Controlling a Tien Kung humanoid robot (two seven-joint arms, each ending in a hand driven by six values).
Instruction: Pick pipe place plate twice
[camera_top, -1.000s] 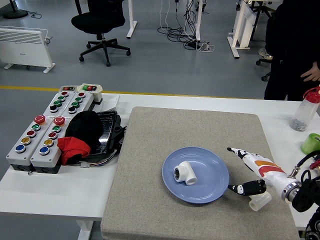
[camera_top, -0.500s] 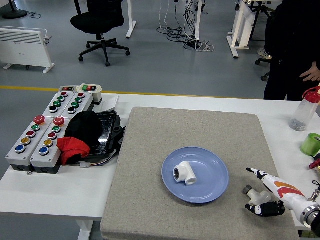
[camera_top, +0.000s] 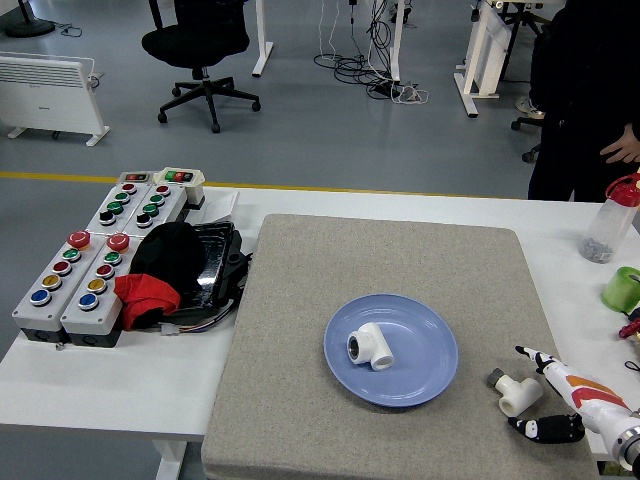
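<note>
On the left of the white bench (camera_top: 90, 375) sit grey button boxes (camera_top: 85, 270) and a black and red cloth (camera_top: 160, 270). A grey mat (camera_top: 290, 400) lies in the middle. On it is a blue plate (camera_top: 420, 375) with one white pipe (camera_top: 371, 346) inside. A second white pipe (camera_top: 518, 392) lies on the mat just right of the plate. The right hand (camera_top: 572, 402) is beside it, fingers (camera_top: 532, 354) spread and holding nothing. A person (camera_top: 585, 90) stands at the far right.

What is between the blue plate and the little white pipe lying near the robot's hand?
Nothing. In the head view, only bare grey mat lies between the blue plate and the loose white pipe. Another white pipe sits on the plate.
</note>
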